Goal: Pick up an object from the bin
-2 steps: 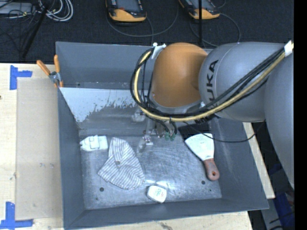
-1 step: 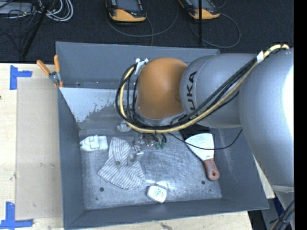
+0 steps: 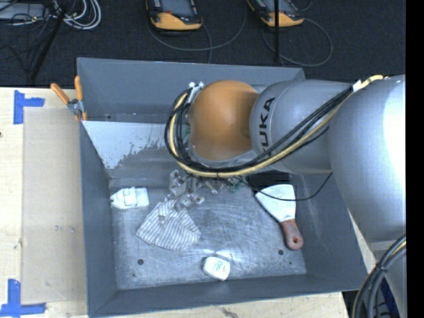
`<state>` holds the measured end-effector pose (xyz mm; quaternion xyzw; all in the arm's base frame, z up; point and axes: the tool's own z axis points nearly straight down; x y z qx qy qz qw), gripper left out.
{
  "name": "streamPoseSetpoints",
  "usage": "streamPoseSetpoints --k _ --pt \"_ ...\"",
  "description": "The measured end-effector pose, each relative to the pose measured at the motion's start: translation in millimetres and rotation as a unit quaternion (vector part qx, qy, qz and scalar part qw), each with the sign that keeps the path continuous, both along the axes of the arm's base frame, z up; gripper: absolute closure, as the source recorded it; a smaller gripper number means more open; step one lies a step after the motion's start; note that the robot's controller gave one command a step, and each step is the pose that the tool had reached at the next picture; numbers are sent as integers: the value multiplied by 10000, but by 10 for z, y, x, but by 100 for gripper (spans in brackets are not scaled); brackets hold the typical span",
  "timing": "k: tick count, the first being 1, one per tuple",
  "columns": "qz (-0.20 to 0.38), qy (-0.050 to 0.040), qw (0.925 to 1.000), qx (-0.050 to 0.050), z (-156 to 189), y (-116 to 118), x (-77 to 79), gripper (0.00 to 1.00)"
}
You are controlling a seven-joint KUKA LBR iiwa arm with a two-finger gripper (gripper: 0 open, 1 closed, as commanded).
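Striped cloth lies on the scuffed grey bin floor, with the gripper at its upper corner. Whether it grips cannot be told. Dark carpet lies beyond.

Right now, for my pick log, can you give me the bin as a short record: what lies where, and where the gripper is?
bin: grey metal
gripper: low in the bin's middle, at the upper tip of the striped cloth; contact unclear
striped cloth: crumpled, left of centre
scraper: right side, white blade, brown handle pointing to the near wall
white block: left side, apart from the cloth
white rounded piece: by the near wall
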<state>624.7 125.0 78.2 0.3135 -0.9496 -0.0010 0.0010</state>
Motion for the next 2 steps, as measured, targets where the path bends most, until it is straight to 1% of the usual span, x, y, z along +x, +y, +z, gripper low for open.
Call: streamPoseSetpoints --k 1,2 --pt "-2 0 10000 1 0 -1 0 100" --pt "234 -23 9997 3 1376 -288 -50 100"
